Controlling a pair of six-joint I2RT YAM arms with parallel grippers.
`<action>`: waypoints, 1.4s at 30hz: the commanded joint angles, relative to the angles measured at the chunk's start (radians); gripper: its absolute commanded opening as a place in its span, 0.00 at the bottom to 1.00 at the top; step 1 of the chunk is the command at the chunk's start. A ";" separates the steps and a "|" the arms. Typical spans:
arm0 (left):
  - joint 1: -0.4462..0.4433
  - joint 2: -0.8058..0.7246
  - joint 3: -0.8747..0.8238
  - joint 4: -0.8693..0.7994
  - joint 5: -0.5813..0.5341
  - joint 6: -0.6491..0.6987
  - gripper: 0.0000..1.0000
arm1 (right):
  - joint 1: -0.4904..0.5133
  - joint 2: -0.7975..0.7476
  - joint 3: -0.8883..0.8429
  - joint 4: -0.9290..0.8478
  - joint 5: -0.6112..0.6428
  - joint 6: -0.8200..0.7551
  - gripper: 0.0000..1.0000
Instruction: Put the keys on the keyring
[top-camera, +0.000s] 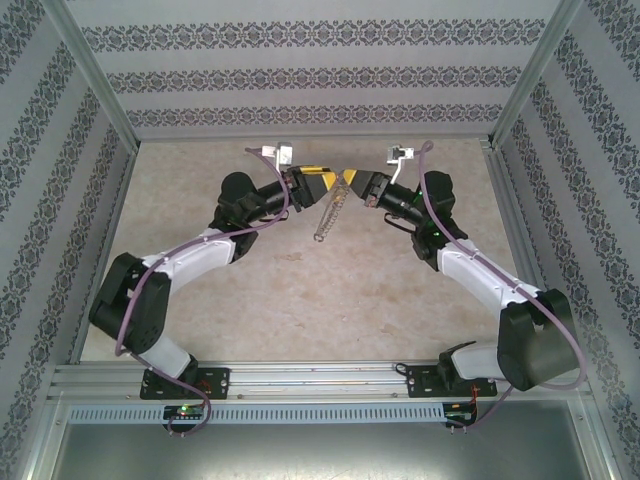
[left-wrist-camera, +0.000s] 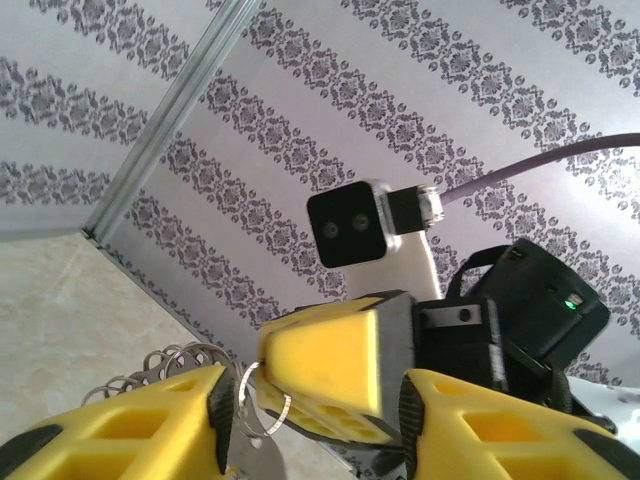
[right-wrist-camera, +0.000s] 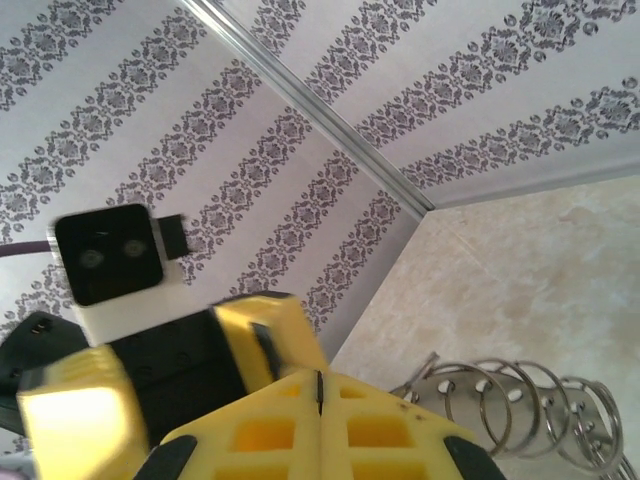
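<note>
The right end effector (right-wrist-camera: 318, 388) had its yellow fingers pressed flat together, closed on the keyring (right-wrist-camera: 520, 405), whose silvery loops fanned out just beside the fingertips. The left end effector (left-wrist-camera: 312, 410) stood partly open, its two fingers apart on either side of the right one's tip, with one loop close against its left finger. From above, both met over the middle of the tabletop (top-camera: 300, 290), the keyring dangling where they met.
</note>
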 joint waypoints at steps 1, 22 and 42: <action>0.018 -0.074 0.053 -0.154 0.036 0.125 0.52 | -0.022 -0.024 0.032 0.020 -0.087 -0.056 0.00; 0.050 -0.012 0.213 -0.483 0.238 0.246 0.41 | -0.043 0.047 0.105 0.032 -0.328 -0.092 0.00; 0.047 0.048 0.199 -0.294 0.312 0.095 0.29 | -0.043 0.060 0.105 0.042 -0.309 -0.082 0.00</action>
